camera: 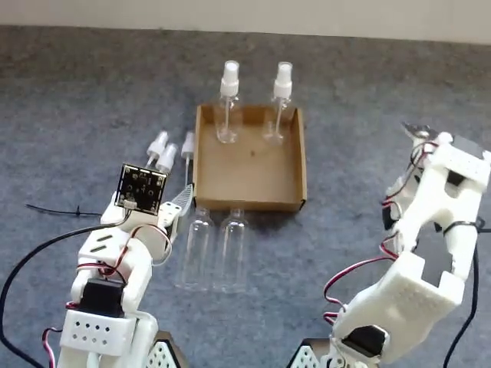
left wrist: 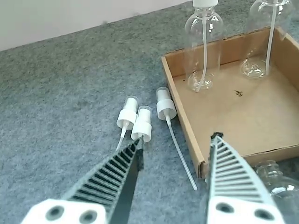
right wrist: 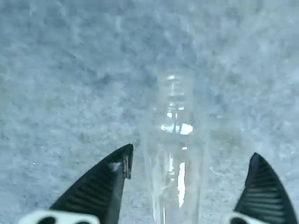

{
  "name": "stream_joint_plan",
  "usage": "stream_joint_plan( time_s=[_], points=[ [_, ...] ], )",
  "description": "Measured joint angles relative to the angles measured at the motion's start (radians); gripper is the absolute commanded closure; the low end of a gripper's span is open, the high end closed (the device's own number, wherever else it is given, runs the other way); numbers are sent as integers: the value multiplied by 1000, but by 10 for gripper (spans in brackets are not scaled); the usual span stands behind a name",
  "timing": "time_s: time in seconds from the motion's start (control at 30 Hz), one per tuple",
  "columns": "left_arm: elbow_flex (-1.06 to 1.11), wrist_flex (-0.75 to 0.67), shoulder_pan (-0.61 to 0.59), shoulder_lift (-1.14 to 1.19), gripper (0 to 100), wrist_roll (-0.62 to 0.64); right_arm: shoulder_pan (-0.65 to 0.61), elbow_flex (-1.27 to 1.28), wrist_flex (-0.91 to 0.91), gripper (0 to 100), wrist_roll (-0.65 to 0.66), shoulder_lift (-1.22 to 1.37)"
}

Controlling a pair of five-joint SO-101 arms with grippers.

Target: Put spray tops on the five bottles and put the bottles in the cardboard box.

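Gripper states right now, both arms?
Left gripper: open, empty.
Right gripper: open, astride a clear bottle, not gripping it.

Your bench (camera: 92, 92) is covered in grey felt. On it you have the cardboard box (camera: 303, 153), three loose spray tops (camera: 166, 157) just beside its left wall, two uncapped bottles (camera: 196, 245) lying side by side against its near wall, one more bottle (right wrist: 176, 154) lying on the felt, and a black tie (camera: 57, 209) well apart.

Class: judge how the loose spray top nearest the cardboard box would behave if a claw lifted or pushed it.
The spray top probably weighs little: small plastic. Its thin tube likely flexes and trails. Being round, it may roll on the carpet.
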Motion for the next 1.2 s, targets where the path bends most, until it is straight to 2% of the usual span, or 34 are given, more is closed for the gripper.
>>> stream_joint_plan(
  time_s=[0.5, 0.83, 1.13, 1.2],
  points=[
    [0, 0, 0, 0, 787, 0, -94, -29, 8, 684, 0, 6],
    [0, 0, 0, 0, 787, 0, -97, -29, -12, 684, 72, 12],
    [0, 0, 0, 0, 787, 0, -95, -29, -26, 686, 89, 126],
    [0, 0, 0, 0, 787, 0, -91, -29, -26, 717, 89, 126]
  ],
)
